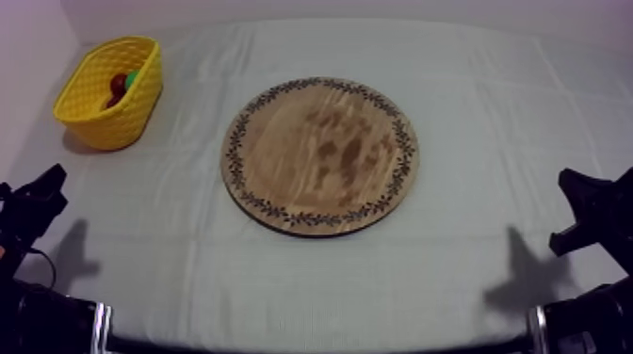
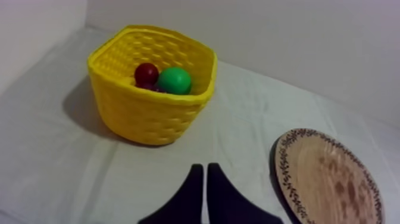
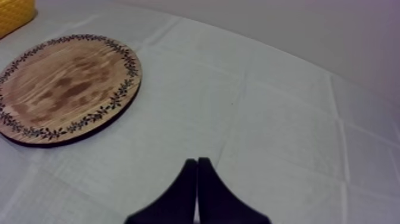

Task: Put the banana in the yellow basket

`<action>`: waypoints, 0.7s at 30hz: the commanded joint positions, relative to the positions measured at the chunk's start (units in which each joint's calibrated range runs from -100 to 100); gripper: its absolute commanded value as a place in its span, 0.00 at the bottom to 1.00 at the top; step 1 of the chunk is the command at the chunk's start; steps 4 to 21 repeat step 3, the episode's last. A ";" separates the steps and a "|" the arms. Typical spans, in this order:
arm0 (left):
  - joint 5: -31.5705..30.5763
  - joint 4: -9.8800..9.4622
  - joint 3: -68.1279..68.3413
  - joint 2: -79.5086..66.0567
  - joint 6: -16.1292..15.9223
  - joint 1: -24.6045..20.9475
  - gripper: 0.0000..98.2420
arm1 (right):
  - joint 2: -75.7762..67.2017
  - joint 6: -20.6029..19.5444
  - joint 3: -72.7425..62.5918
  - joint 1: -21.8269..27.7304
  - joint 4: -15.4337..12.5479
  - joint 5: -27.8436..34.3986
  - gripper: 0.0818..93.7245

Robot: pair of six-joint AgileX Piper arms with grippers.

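The basket (image 2: 149,113) is bright yellow all over, its walls moulded in a woven lattice. Inside it, the small red fruit (image 2: 146,73) is a deep, glossy red. The green fruit (image 2: 174,80) beside it is a vivid, even green. The wooden board (image 1: 320,155) is light honey-brown with darker brown blotches across its middle. Its rim carries a ring of small dark leaves on a vine, and its outer edge is nearly black. The surface (image 1: 471,113) is grey-white — plain but for faint fold lines. The left hand (image 2: 205,168) and the right hand (image 3: 197,161) are both black.
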 commanded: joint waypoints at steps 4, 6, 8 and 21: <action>0.01 0.01 0.05 0.00 0.47 0.03 0.00 | 0.00 0.00 -0.03 0.00 0.01 0.02 0.00; 0.01 0.01 0.05 0.00 0.47 0.03 0.00 | 0.00 0.00 -0.03 0.00 0.01 0.02 0.00; 0.01 0.01 0.05 0.00 0.47 0.03 0.00 | 0.00 0.00 -0.03 0.00 0.01 0.02 0.00; 0.01 0.01 0.05 0.00 0.47 0.03 0.00 | 0.00 0.00 -0.03 0.00 0.01 0.02 0.00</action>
